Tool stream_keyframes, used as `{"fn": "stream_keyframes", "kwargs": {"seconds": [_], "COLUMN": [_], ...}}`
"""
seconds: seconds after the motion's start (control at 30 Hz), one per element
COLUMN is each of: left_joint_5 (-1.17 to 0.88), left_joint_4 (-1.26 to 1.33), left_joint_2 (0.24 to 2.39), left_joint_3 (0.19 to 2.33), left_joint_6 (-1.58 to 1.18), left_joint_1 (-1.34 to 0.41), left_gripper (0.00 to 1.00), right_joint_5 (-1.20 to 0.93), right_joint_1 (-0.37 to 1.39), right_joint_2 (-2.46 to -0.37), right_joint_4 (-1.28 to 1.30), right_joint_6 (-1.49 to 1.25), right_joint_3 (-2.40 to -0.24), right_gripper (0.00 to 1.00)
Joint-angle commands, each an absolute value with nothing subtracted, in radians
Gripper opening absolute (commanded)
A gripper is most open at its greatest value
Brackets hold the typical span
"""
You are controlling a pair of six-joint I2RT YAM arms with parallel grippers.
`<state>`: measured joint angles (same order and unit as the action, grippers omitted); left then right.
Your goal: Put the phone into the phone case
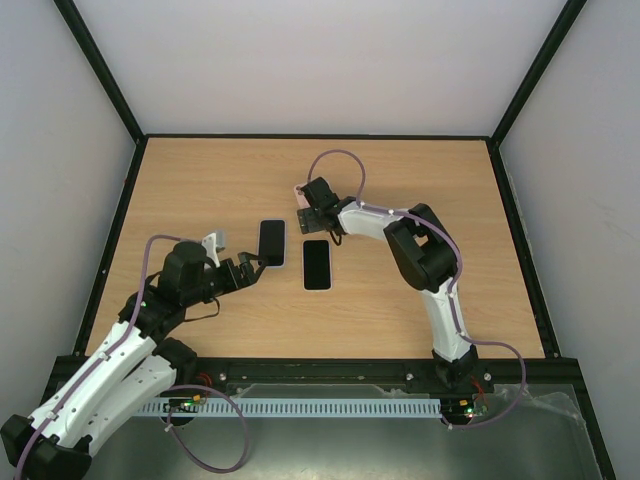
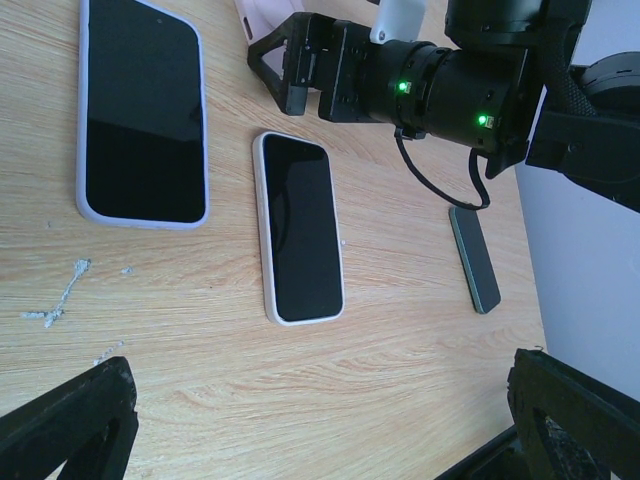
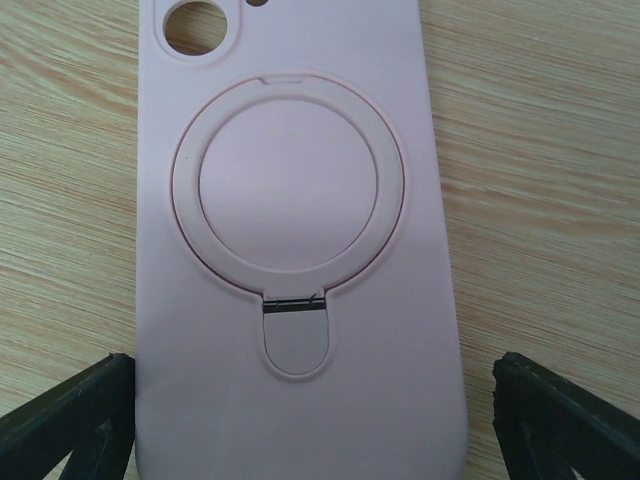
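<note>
A pale pink phone case (image 3: pixel 300 200) lies back-up on the wooden table, its ring stand and camera hole showing. My right gripper (image 3: pixel 315 430) is open low over it, one finger (image 3: pixel 70 420) on each side of its lower end, with a gap only at the right side. From above, little of the case (image 1: pixel 303 217) shows under that gripper (image 1: pixel 310 207). Two phones lie screen-up: one with a lilac rim (image 1: pixel 272 242) and one with a white rim (image 1: pixel 317 264). My left gripper (image 1: pixel 250 268) is open and empty just left of them.
A thin dark green phone (image 2: pixel 473 258) lies beyond the white-rimmed phone (image 2: pixel 298 225), near the right arm (image 2: pixel 450 90). Bits of white thread (image 2: pixel 60 300) lie on the table by the lilac-rimmed phone (image 2: pixel 140 110). Black frame rails (image 1: pixel 130 230) edge the table.
</note>
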<state>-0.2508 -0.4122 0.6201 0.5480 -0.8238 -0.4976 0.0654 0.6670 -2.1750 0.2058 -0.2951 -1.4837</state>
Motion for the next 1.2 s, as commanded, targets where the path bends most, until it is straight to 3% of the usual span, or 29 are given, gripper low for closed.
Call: {"fn": "stream_keyframes", "kwargs": {"seconds": [0.0, 0.67, 1.17], "left_joint_5": [-0.253, -0.247, -0.255], "left_joint_4": [-0.417, -0.420, -0.380], "left_joint_2": [0.614, 0.585, 0.556], "left_joint_3": [0.540, 0.492, 0.473], "left_joint_6": [-0.834, -0.873, -0.928], "left_joint_1": [-0.491, -0.491, -0.491], "left_gripper": [1.00, 1.00, 0.99], "right_joint_5": [0.113, 0.078, -0.179], "right_joint_1": [0.662, 0.662, 0.681], "right_joint_2": [-2.191, -2.083, -1.686], "right_joint_4": [0.255, 0.243, 0.121], "right_joint_6": [-0.280, -0.325, -0.518], "right_joint_3": [-1.499, -1.411, -1.055], "right_gripper": [0.91, 0.76, 0.72]}}
